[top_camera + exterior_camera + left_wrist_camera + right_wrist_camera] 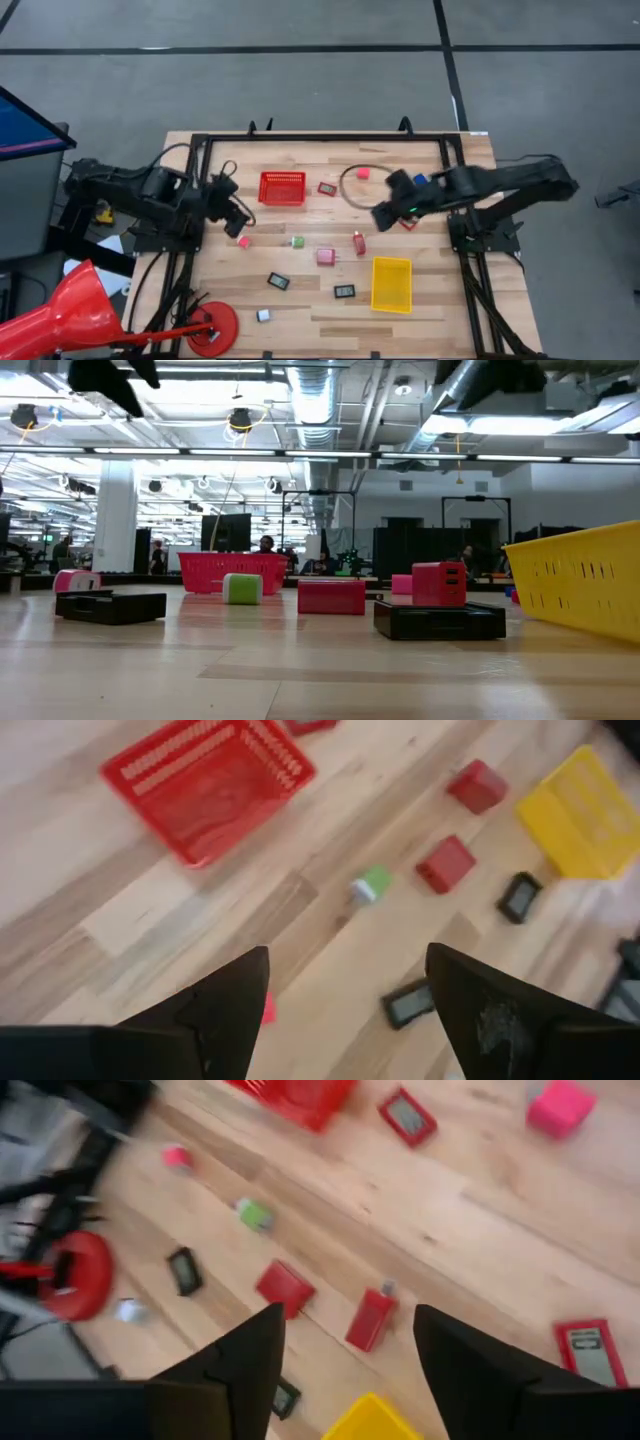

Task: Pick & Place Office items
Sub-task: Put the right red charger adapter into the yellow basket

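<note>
Small office items lie scattered flat on the wooden table: a pink block [243,241], a green block [297,241], red blocks [326,256] [359,243], dark rectangles with pale faces [278,281] [344,291] and red-framed pieces [327,188] [407,224]. My left gripper [238,215] hangs open above the table, just beyond the pink block [268,1010], beside the red mesh basket [282,188]. My right gripper [385,215] is open too, raised above the table's middle right, with a red block [370,1320] below and ahead of its fingers. Neither gripper holds anything.
The yellow bin [391,284] sits near the table's near right, and another pink block [363,173] lies on the open table toward the far edge. A red round base [215,325] and a red funnel shape [60,310] stand at the near left corner.
</note>
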You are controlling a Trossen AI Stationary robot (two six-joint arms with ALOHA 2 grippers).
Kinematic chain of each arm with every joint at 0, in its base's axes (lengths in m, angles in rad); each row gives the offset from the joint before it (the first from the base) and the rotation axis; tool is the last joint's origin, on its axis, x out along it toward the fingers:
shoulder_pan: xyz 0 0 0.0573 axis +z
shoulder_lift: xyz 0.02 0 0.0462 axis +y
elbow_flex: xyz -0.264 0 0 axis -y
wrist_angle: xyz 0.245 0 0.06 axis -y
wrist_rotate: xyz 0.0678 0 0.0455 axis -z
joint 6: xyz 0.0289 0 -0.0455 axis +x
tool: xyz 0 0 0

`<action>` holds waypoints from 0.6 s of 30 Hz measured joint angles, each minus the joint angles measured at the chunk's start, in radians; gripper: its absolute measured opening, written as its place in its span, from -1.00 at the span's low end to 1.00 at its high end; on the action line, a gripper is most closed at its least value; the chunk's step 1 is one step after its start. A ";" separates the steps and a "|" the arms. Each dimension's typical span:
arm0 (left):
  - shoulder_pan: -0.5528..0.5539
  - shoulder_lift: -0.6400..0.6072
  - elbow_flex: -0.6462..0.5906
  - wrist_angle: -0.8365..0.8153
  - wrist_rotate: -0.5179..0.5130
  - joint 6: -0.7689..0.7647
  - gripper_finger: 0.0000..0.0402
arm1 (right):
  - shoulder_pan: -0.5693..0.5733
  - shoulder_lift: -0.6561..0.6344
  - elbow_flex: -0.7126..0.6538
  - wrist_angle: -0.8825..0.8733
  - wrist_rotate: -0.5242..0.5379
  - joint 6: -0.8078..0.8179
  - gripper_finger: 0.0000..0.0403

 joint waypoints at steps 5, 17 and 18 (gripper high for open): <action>-0.052 0.003 -0.024 -0.061 -0.078 -0.086 0.32 | -0.019 0.168 0.002 0.067 0.001 0.056 0.09; -0.051 -0.001 -0.047 -0.065 -0.111 -0.014 0.32 | -0.051 0.463 -0.001 0.115 -0.129 0.232 0.29; -0.051 -0.001 -0.047 -0.065 -0.112 -0.005 0.32 | -0.048 0.469 -0.001 0.121 -0.130 0.245 0.30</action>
